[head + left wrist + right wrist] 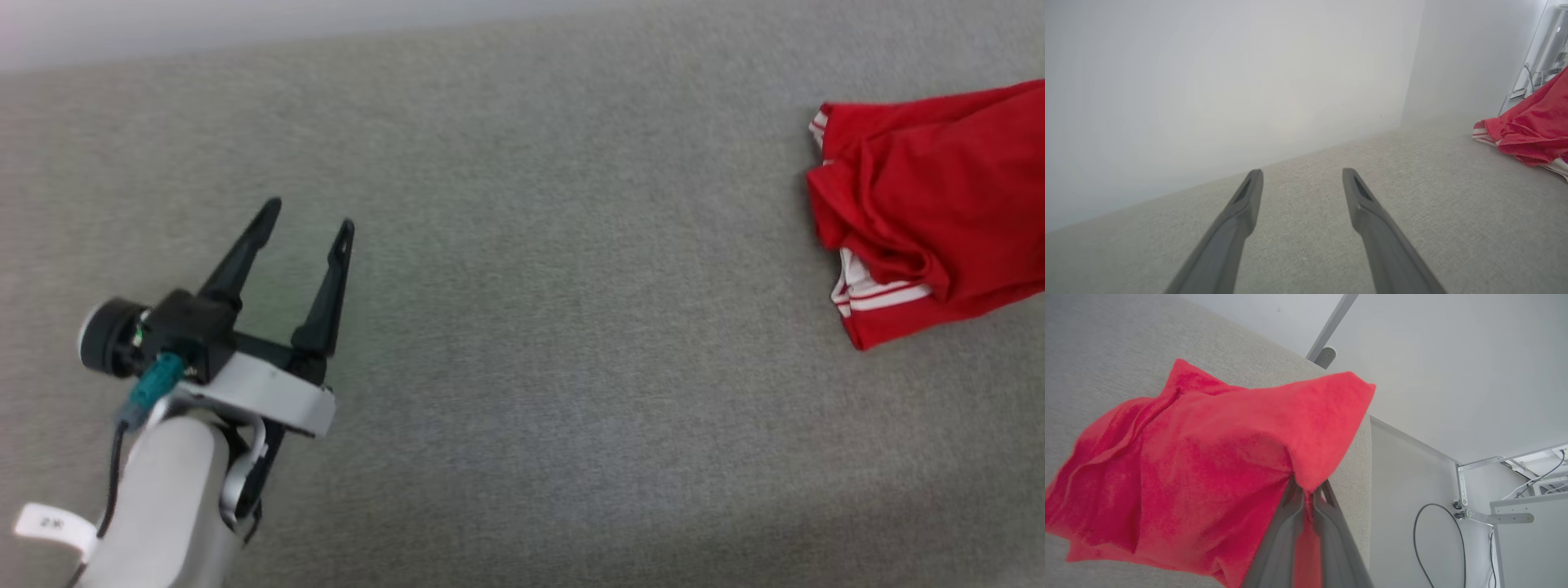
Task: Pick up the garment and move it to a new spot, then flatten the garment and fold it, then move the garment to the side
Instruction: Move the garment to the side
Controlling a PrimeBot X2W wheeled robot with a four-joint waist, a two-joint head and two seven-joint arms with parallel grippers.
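Grey woven surface (571, 343), broad and flat, meets a pale wall along its far edge. Red garment (922, 204) lies bunched on it at the right, with white-striped trim showing at two folds. One part of the cloth is raised off the surface.
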